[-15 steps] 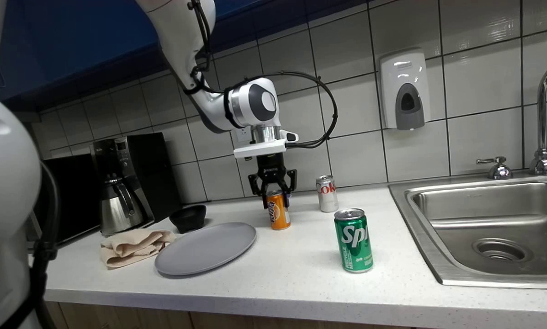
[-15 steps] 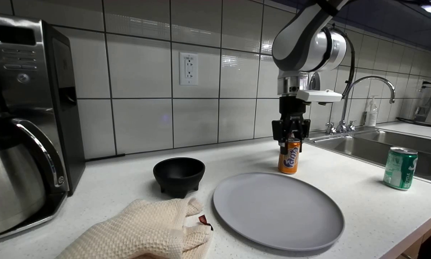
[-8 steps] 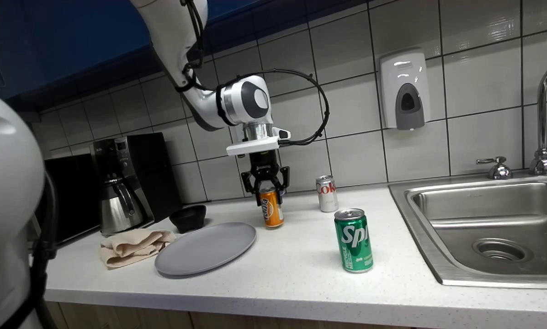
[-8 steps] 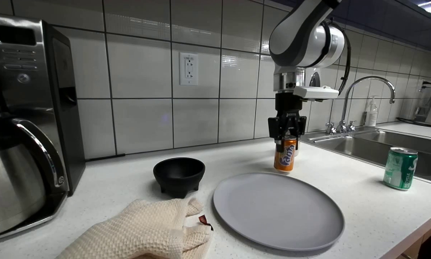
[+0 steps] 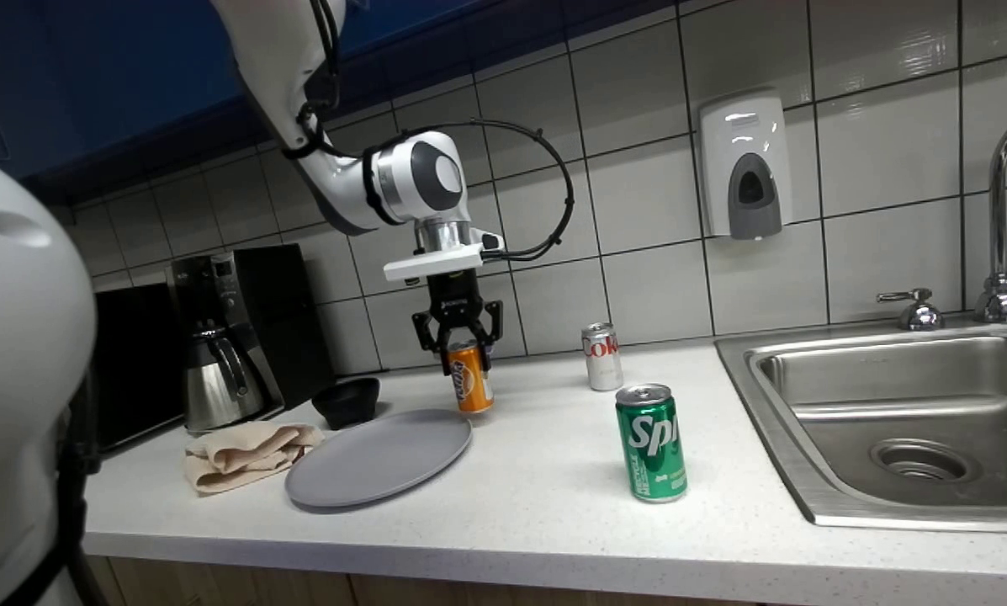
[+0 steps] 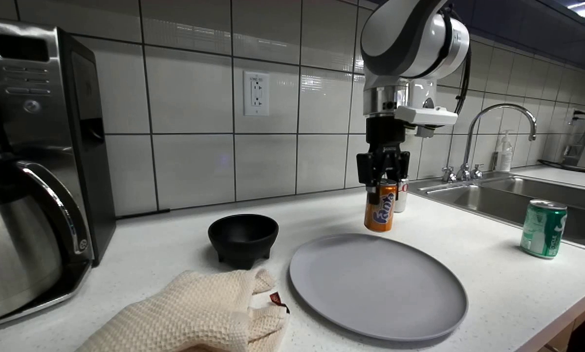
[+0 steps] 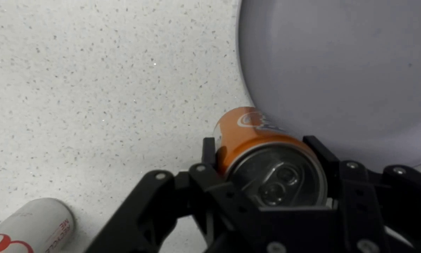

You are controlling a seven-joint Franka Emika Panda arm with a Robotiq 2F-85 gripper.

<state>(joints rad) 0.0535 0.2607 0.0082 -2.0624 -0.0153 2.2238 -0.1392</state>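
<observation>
My gripper (image 5: 467, 368) is shut around the upper part of an orange Fanta can (image 5: 473, 391), one finger on each side. The wrist view shows the can's top and tab between the fingers (image 7: 209, 151), with the can (image 7: 236, 130) leaning across the picture. Its base seems slightly above the counter, just past the rim of a grey plate (image 6: 380, 288). That plate (image 7: 337, 70) fills the upper right of the wrist view. A silver Diet Coke can (image 5: 602, 362) stands near the wall, partly hidden behind the Fanta can in an exterior view (image 6: 401, 200).
A green Sprite can (image 5: 650, 446) stands upright nearer the counter's front, beside the steel sink (image 5: 776, 459). A black footed bowl (image 6: 243, 239) and a beige cloth (image 6: 189, 313) lie beside the plate. The coffee maker (image 5: 272, 320) stands beyond them, and a soap dispenser (image 5: 747, 168) hangs on the tiles.
The gripper has carried the Fanta can toward the plate, leftward in both exterior views, and it has risen slightly. The Diet Coke can now shows more from behind it. Other things have stayed put.
</observation>
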